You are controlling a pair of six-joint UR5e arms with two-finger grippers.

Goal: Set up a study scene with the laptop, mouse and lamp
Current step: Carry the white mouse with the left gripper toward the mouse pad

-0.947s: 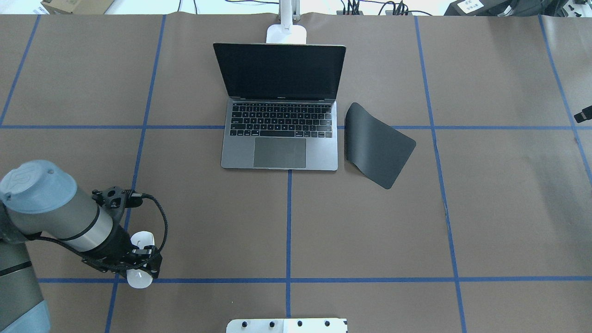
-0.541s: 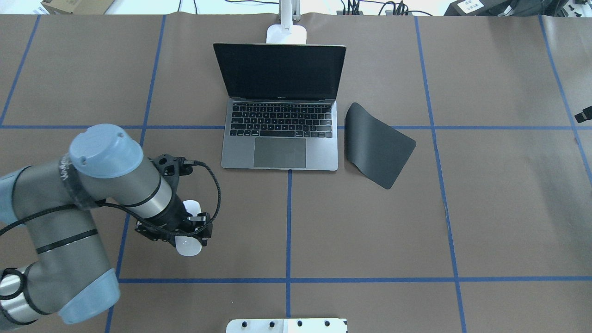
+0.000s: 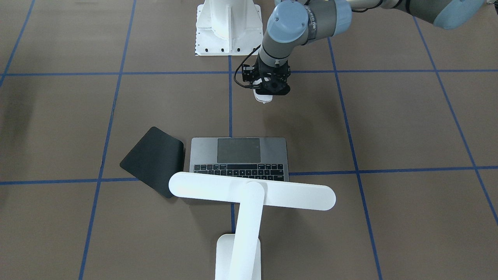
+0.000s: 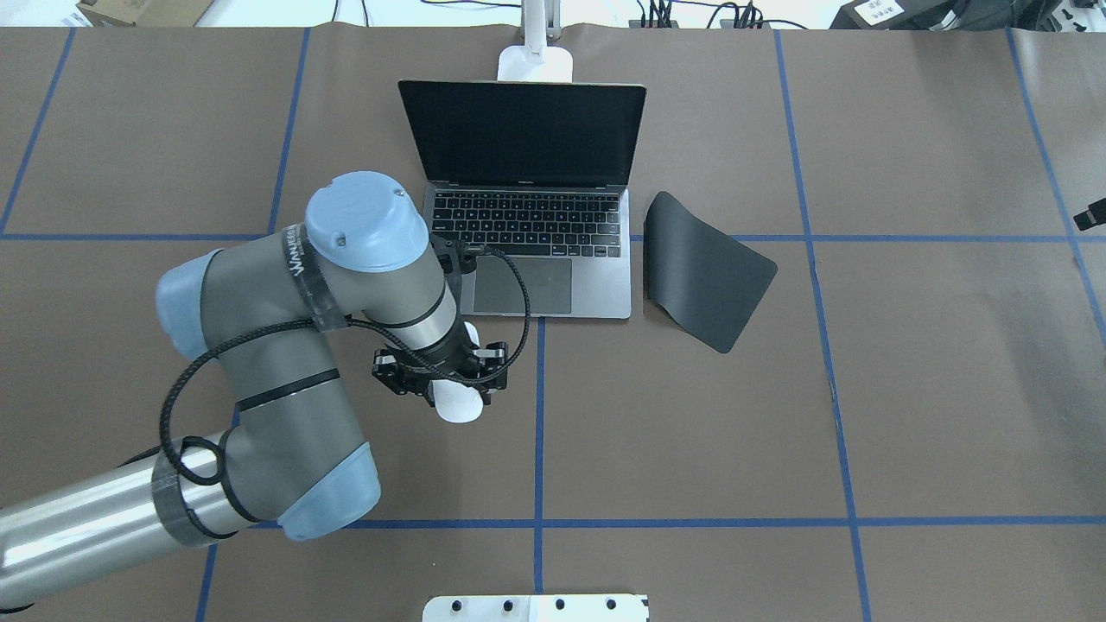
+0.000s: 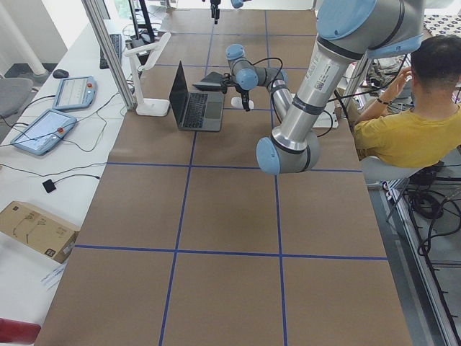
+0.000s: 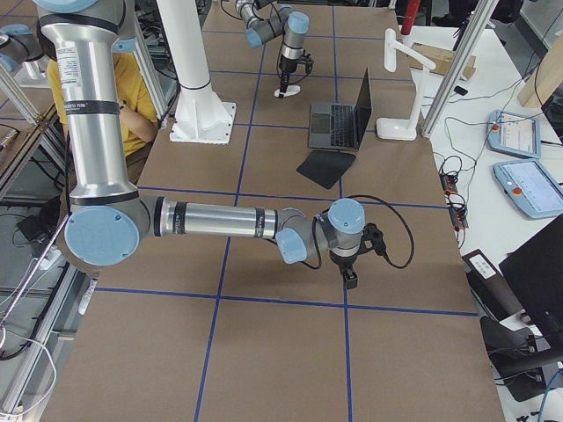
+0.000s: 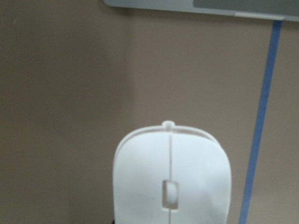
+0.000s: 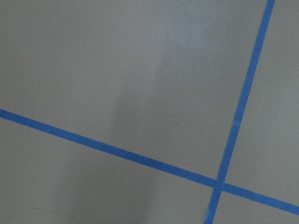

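The robot's left gripper (image 4: 442, 380) is clamped on the white mouse (image 4: 460, 408), its jaws closed against the mouse's sides, over the brown-covered table (image 4: 950, 389). The mouse hangs just short of the laptop's (image 4: 527, 226) front edge, near its left corner on the robot's side, and left of the blue tape line (image 4: 539, 415) that runs toward the trackpad. The mouse is held clear of the table. From the left wrist camera, the mouse (image 7: 172, 182) fills the lower frame with its scroll wheel showing, its nose pointing at the laptop's front edge (image 7: 196, 5).

The grey laptop stands open with a dark screen, facing the robot. A black mouse pad (image 4: 704, 272) lies just beside its right side, turned at an angle, one edge curling up. The white lamp (image 3: 253, 190) stands behind the laptop, with its long bar head reaching across above the screen and the far keys, as the front-facing view shows.

The right arm stretches low toward the table's far right end, where its gripper (image 6: 350, 280) hangs close over the table. Whether its jaws are apart or together cannot be told. A person in a yellow shirt (image 5: 410, 133) sits beside the table, behind the robot.
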